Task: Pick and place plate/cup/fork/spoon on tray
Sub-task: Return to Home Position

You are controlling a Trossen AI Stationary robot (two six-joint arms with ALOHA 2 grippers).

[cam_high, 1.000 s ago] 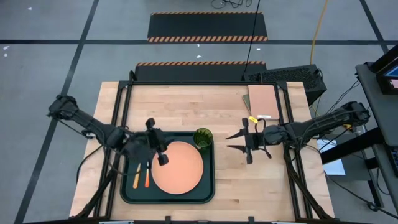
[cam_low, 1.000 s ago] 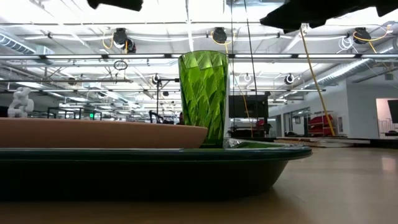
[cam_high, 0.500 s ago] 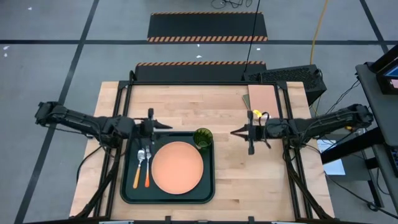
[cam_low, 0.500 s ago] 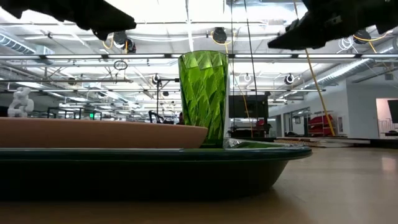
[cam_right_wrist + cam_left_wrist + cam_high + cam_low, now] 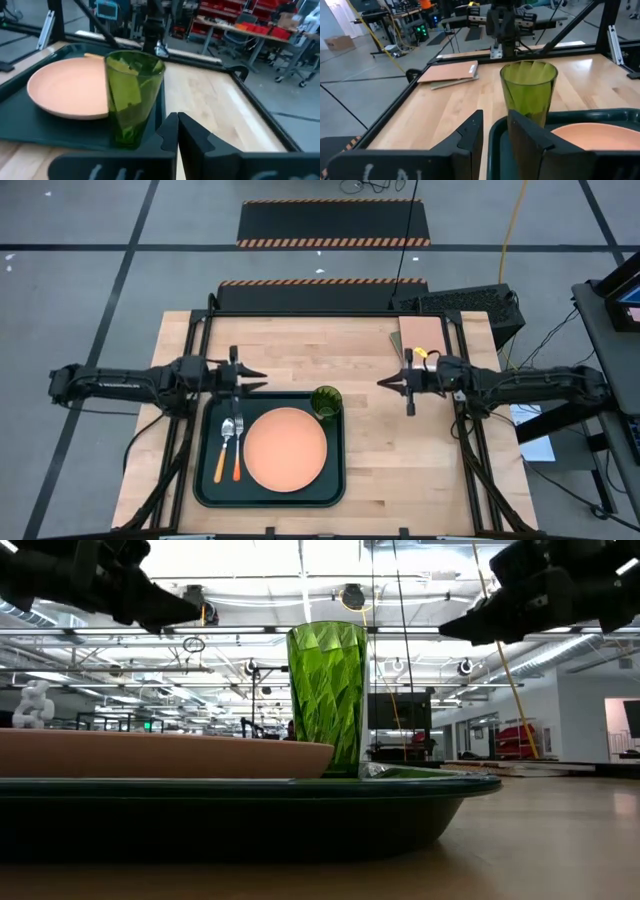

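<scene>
The left gripper [image 5: 243, 376] hangs over the bare wooden surface [image 5: 370, 470] just beyond the far left corner of the tray [image 5: 208, 492], pointing toward the middle of the surface. Its jaws stand a little apart and grasp nothing; the left wrist view shows a narrow gap between the two dark fingers [image 5: 470, 135].

The tray lies at the near left part of the surface and carries all four pieces. Along its left side the spoon [image 5: 223, 450] and the fork [image 5: 238, 448] lie side by side, parallel, metal ends pointing to the far edge, the spoon on the outside. Just right of them sits the plate [image 5: 285, 448], flat and filling most of the tray's middle. The cup [image 5: 325, 401] stands upright in the tray's far right corner, just beside the plate's rim.

Farther right, well apart from the tray, the right gripper [image 5: 396, 383] hovers above bare wood, pointing left toward the cup. Its jaws are fully closed, with nothing held. Behind it, at the far right of the surface, lies a tan pad [image 5: 421, 338].
</scene>
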